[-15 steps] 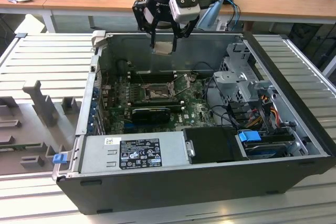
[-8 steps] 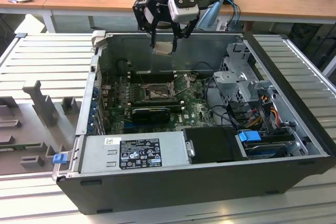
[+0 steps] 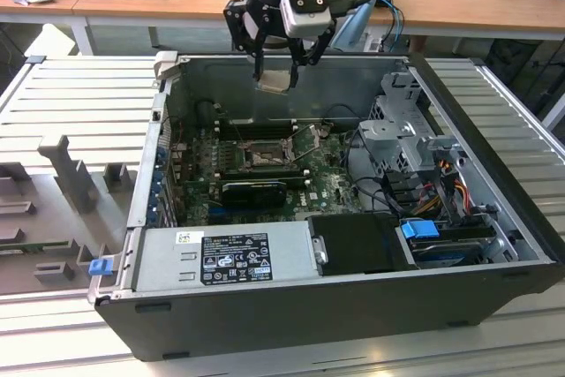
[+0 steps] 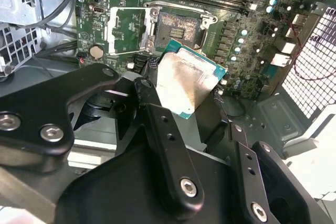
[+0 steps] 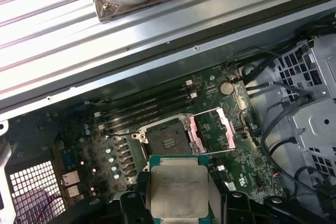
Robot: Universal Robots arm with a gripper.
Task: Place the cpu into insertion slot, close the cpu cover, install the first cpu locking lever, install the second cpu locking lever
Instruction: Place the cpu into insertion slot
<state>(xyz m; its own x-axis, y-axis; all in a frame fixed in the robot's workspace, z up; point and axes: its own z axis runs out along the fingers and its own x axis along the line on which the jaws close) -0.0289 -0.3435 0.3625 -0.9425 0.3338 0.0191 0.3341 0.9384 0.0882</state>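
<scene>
My gripper (image 3: 274, 75) hangs above the open computer case, shut on the cpu (image 3: 274, 82), a small silvery square chip with a green edge. In both wrist views the cpu (image 4: 186, 85) (image 5: 178, 190) sits between the black fingers (image 4: 157, 124), well above the board. The insertion slot (image 3: 262, 158) (image 4: 178, 24) (image 5: 167, 139) lies open below on the green motherboard (image 3: 331, 178), its pin field bare. Beside the slot, the cpu cover (image 4: 126, 30) (image 5: 210, 132) is swung back, a thin metal frame with a square window.
Long black memory slots (image 5: 147, 108) run along one side of the socket. A grey power supply (image 3: 229, 258) fills the case's near side. A drive cage (image 3: 402, 130) and cables (image 3: 441, 187) sit at the exterior view's right. Case walls (image 3: 159, 130) surround the board.
</scene>
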